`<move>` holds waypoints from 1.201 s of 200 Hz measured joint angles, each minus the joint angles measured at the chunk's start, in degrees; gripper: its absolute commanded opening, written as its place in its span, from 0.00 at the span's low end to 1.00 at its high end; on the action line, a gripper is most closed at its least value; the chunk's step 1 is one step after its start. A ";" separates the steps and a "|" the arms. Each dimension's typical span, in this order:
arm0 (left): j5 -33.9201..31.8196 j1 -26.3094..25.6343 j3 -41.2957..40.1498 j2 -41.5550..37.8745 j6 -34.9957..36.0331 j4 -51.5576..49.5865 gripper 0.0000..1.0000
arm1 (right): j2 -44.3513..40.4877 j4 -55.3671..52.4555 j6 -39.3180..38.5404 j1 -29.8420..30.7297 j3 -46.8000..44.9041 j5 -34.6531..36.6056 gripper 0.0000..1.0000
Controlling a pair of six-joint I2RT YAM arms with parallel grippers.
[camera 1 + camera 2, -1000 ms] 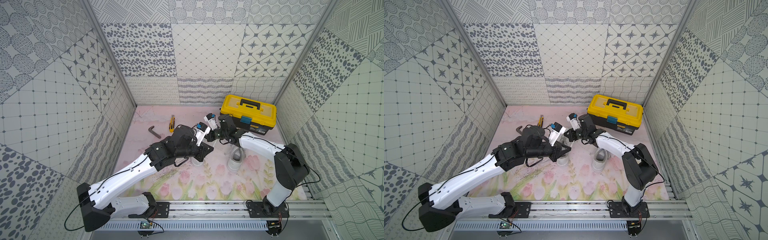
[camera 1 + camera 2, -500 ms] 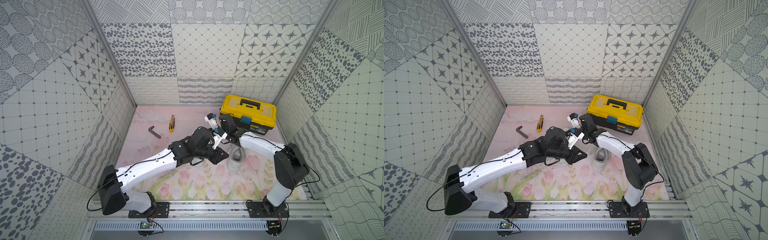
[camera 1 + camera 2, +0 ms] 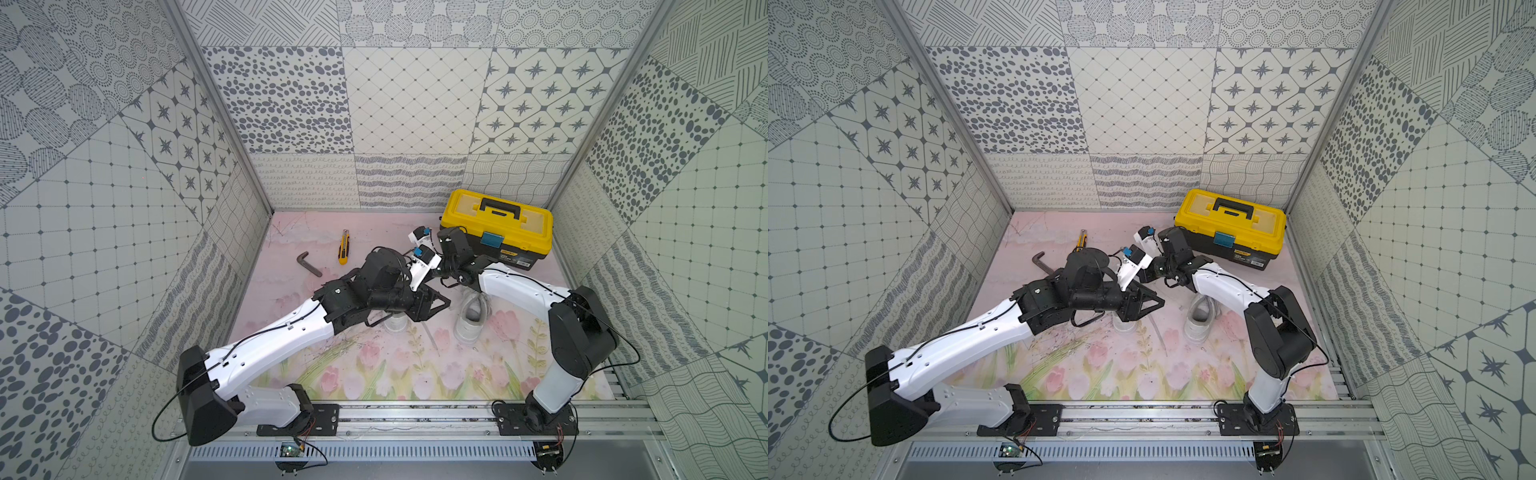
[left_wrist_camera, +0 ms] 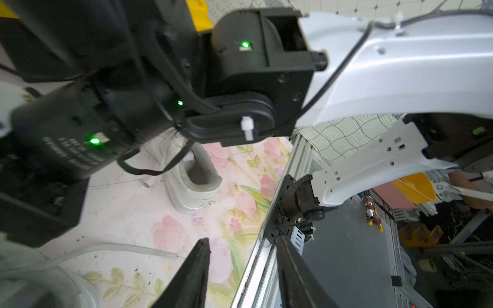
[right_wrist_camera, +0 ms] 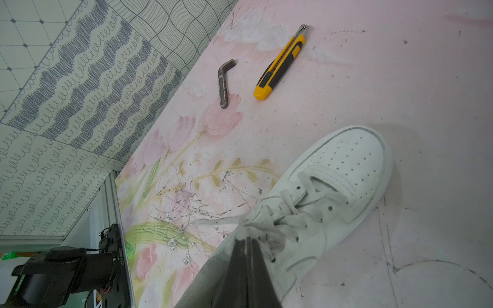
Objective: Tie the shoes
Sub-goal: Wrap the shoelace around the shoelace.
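Lace (image 5: 262,226) of one shoe (image 5: 346,165) is sitting pinched in the closed right gripper (image 5: 246,240); left gripper (image 4: 242,240) is hanging half open, empty. Unassisted pulling is risking slippage

L fingers (image 4: 196,269) opened; L arm (image 3: 286,332) swung right.

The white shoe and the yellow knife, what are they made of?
The shoe looks like smooth matte leather, real or fake: it has stitched seams and punched toe holes. Its laces look like woven fabric, fuzzy at the edges. The knife looks like hard yellow plastic with black grip parts, maybe rubbery, and a shiny metal tip.
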 measured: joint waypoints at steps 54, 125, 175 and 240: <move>1.25 17.18 -7.96 -4.28 3.69 -2.69 0.49 | 0.00 -0.31 -0.13 0.00 0.00 -0.15 0.00; 7.98 28.04 -9.22 9.16 10.93 0.55 0.54 | 0.00 -0.79 0.15 0.00 0.02 -0.37 0.00; 12.35 28.65 -8.15 16.31 15.98 5.44 0.56 | 0.00 -2.38 1.09 0.00 0.52 -0.44 0.00; 15.91 28.02 -4.02 21.03 20.61 8.31 0.53 | 0.00 -3.37 2.34 -0.02 1.64 -0.63 0.00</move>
